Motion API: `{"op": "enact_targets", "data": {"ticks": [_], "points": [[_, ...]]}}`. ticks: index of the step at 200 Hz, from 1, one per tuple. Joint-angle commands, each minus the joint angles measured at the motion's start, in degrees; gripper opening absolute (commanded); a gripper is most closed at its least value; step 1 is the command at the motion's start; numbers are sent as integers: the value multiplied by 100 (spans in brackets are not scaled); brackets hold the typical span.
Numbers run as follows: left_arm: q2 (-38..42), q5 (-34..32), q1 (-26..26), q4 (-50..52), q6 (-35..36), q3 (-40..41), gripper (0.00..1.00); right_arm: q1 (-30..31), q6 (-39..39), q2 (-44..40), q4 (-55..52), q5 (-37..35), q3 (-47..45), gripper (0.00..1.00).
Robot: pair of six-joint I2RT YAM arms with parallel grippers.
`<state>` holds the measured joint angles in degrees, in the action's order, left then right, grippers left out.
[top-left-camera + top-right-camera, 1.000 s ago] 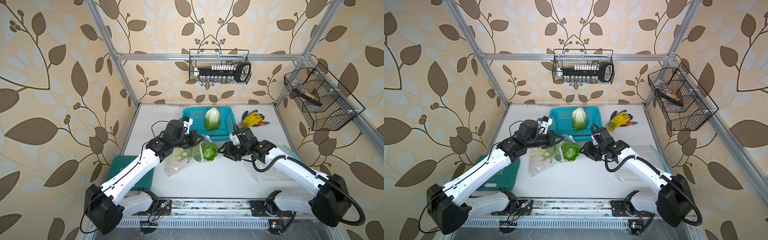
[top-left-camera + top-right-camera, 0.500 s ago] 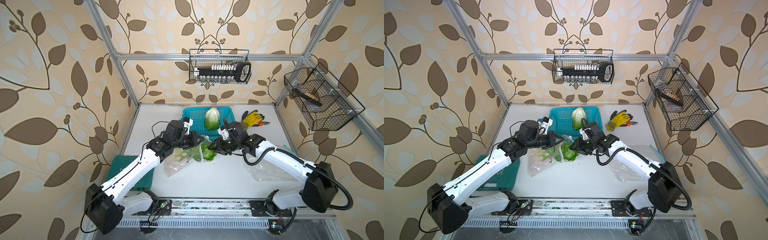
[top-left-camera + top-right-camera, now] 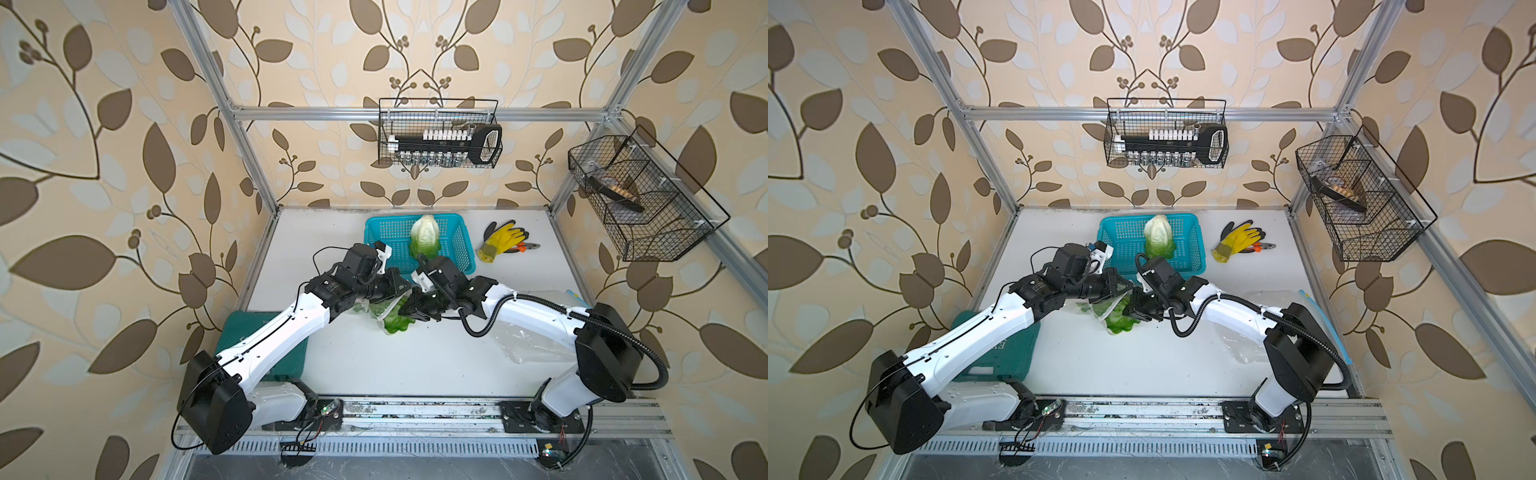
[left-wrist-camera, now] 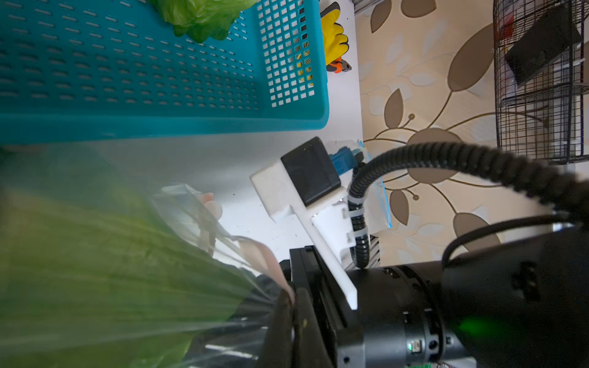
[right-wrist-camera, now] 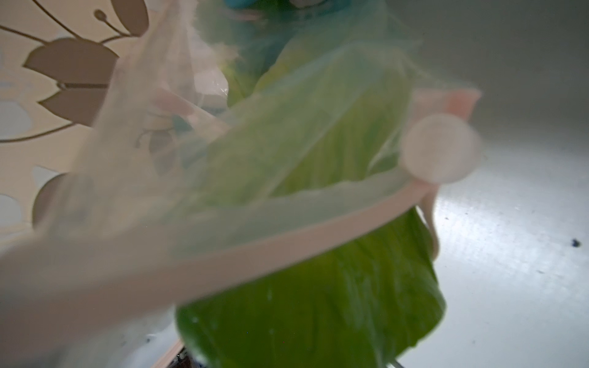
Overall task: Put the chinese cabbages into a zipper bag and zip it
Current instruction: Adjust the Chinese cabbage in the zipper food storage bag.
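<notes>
Evidently the left claw (image 3: 397, 287) is clamped on the zipper bag (image 3: 379, 309), holding its mouth up off the bench (image 3: 415, 365). One chinese cabbage (image 3: 397, 325) pokes halfway out, with the right claw (image 3: 409, 309) beside it — grip unclear. Another cabbage (image 3: 424, 235) waits in the basket (image 3: 382, 232).
</notes>
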<state>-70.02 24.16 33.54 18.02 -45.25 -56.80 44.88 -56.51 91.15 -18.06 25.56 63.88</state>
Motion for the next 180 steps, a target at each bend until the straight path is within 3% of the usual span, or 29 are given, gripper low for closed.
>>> {"op": "enact_targets", "data": {"ticks": [1, 46, 97, 125, 157, 180], "points": [[396, 159, -107, -275, -22, -234, 0, 30, 404, -302, -485, 139, 484, 29], [498, 155, -498, -213, -80, -166, 0, -251, 638, -1152, -1225, 281, 530, 53], [498, 192, -621, -171, -45, -249, 0, -1197, 807, -2178, -1733, 209, -81, 64], [520, 194, -621, -186, -62, -280, 0, -1602, 242, -2557, -1441, -108, -969, 60], [533, 179, -621, -187, -63, -322, 0, -1665, -644, -2800, -449, -354, -2105, 38], [526, 190, -625, -184, -62, -315, 0, -1423, -1064, -2680, 46, -323, -2393, 34]]}}
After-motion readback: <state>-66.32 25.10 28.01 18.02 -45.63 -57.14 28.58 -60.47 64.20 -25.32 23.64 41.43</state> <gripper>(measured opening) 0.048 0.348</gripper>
